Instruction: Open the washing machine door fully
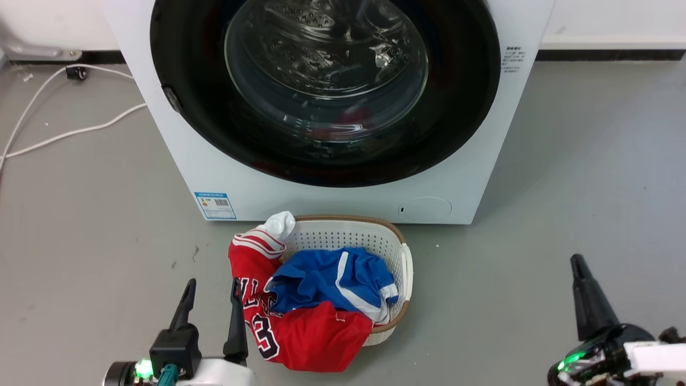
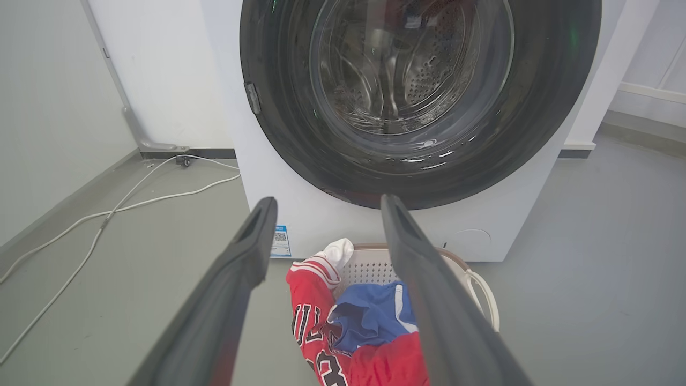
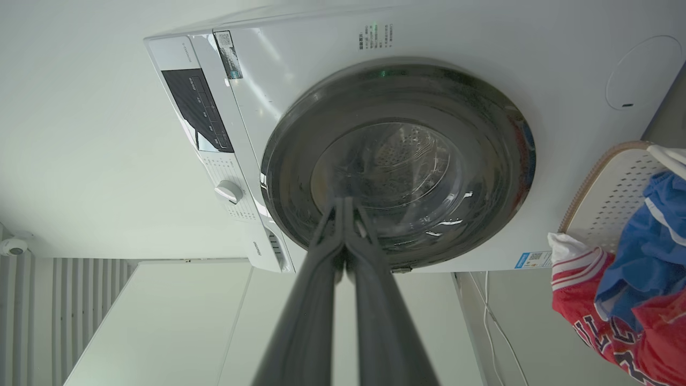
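Note:
The white washing machine stands straight ahead on the floor. Its washing machine door, a glossy black disc with a clear glass bowl centre, lies shut flat against the front, with a small grey tab at its left edge. My left gripper is open and holds nothing, low at the left and well short of the machine. In the left wrist view the left gripper points at the bottom of the door. My right gripper is shut on nothing at the lower right; in its own rotated view the right gripper lines up with the door.
A white laundry basket with a red jersey and blue cloth sits on the floor right before the machine, between my arms. White cables trail on the grey floor at the left. A white wall stands behind.

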